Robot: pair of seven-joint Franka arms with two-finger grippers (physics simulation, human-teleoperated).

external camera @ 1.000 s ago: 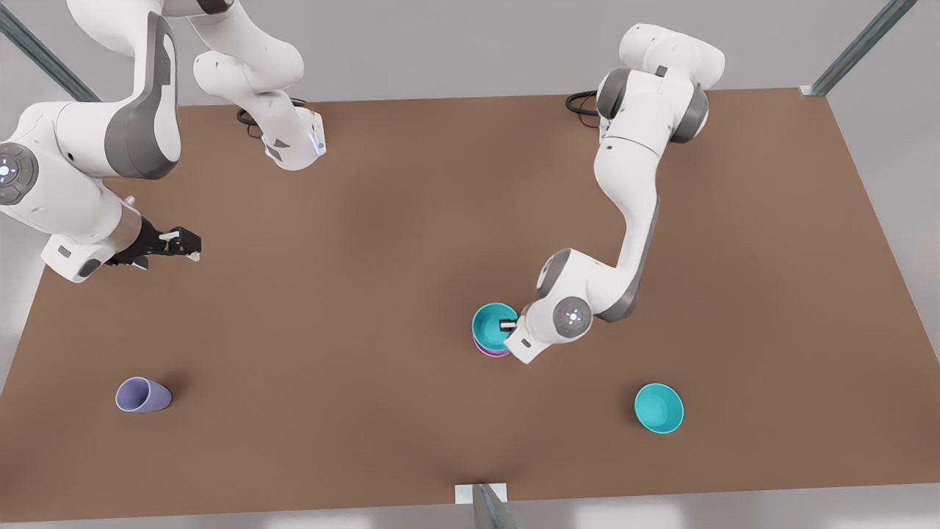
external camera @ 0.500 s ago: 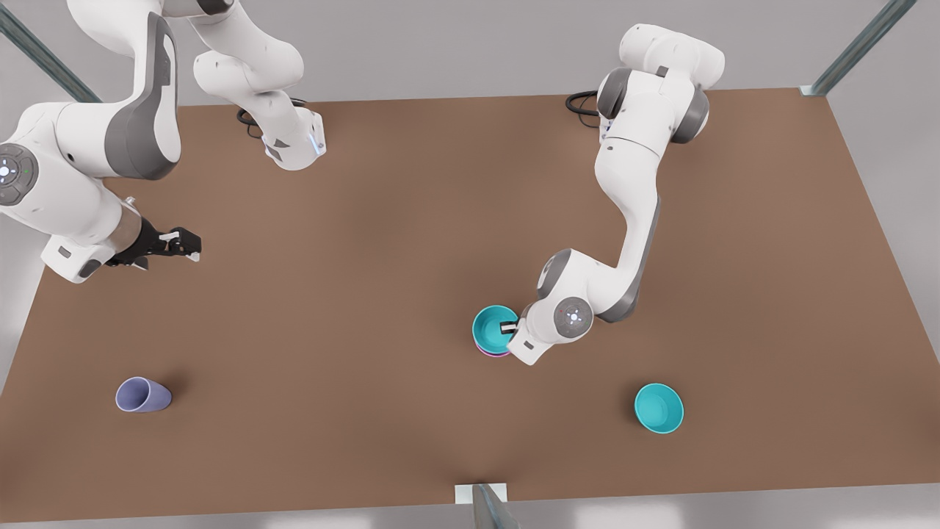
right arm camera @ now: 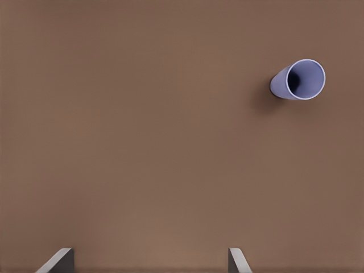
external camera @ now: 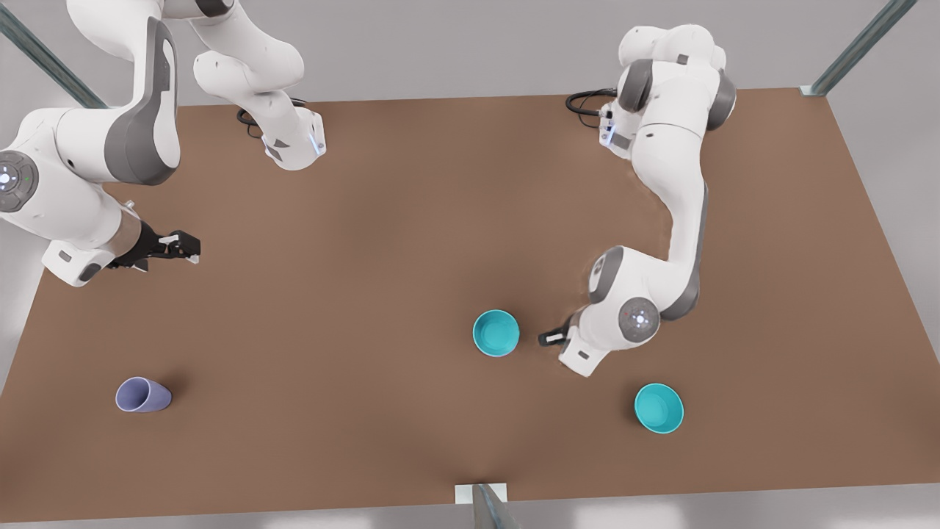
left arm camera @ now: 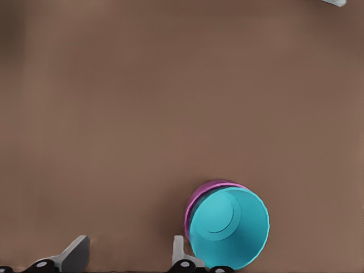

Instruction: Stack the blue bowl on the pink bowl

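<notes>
- Around your work area you have a second, brighter cyan bowl (external camera: 659, 408) near the front edge on the front view's right, well apart from the stack, and a lavender cup (external camera: 142, 395) standing upright toward the front view's left; the right wrist view shows that cup (right arm camera: 298, 80) with its open mouth facing the camera. Neither stands between the stack and a claw.
- You see the blue bowl (external camera: 496, 333) sitting nested in the pink bowl (left arm camera: 200, 194) near the middle of the brown table (external camera: 382, 242); from the left wrist view only a pink crescent of rim shows behind the blue bowl (left arm camera: 228, 228).
- Your left gripper (external camera: 552, 338) is just beside the stack on the front view's right, apart from it, holding nothing, its fingers (left arm camera: 74, 254) spread wide.
- Your right gripper (external camera: 185, 245) waits far off at the front view's left, fingers (right arm camera: 57, 260) also spread and empty.
- Both bowls are plain, round, smooth plastic; the table is matte and flat.
</notes>
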